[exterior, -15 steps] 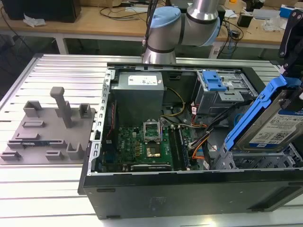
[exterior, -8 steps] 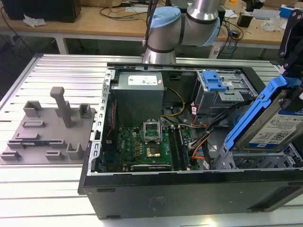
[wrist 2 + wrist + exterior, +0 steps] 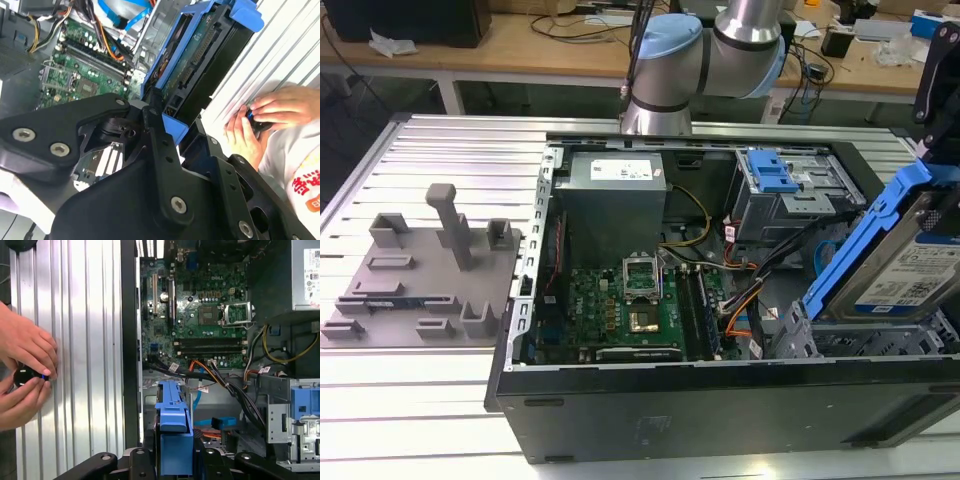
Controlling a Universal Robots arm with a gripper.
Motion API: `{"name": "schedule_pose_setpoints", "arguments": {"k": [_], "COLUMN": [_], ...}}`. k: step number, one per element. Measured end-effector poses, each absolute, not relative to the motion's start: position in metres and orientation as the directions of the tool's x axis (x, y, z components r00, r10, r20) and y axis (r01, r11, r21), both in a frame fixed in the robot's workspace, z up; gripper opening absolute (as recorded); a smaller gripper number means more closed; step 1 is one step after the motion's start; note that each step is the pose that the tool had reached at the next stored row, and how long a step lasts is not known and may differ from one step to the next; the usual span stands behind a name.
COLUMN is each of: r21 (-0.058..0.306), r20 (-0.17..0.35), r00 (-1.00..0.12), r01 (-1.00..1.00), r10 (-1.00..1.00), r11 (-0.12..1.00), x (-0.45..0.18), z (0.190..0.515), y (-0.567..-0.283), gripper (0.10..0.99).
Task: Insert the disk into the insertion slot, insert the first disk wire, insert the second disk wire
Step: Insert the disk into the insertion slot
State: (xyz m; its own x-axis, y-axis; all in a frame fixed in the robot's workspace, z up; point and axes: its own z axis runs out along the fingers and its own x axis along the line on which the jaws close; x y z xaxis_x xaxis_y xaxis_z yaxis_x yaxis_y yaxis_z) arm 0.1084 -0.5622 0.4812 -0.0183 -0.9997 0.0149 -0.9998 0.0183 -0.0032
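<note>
Gripper (image 3: 174,462): clenched on the blue frame of the disk (image 3: 910,265).
Disk place: held tilted at the exterior view's right, low end at the slot (image 3: 865,345); contact unclear.
Slot place: low grey perforated cage, near right corner of the open computer case (image 3: 720,410).
Hands (image 3: 22,375): 2, pinching a small black object (image 3: 25,376) over the ribbed table (image 3: 85,340).

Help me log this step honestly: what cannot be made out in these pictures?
- Exterior view: the silver hard drive in its bright blue plastic carrier runs off the right edge.
- Exterior view: the low grey perforated drive cage has its bay hidden behind that drive.
- First wrist view: a small black object is mostly covered by a person's hands.
</note>
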Motion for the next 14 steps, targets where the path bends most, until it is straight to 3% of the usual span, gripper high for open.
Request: {"name": "schedule_pose_setpoints", "arguments": {"k": [6, 8, 14], "r21": [-0.026, -0.065, -0.069], "r20": [-0.025, -0.025, -0.021], "r00": [-0.018, -0.017, -0.019], "r01": [-0.999, -0.998, -0.997], "r10": [-1.000, -1.000, -1.000], "r11": [0.019, 0.018, 0.020], "x": [0.108, 0.107, 0.105], "z": [0.481, 0.481, 0.479], "y": [-0.562, -0.559, -0.551], "gripper": [0.369, 0.369, 0.369]}}
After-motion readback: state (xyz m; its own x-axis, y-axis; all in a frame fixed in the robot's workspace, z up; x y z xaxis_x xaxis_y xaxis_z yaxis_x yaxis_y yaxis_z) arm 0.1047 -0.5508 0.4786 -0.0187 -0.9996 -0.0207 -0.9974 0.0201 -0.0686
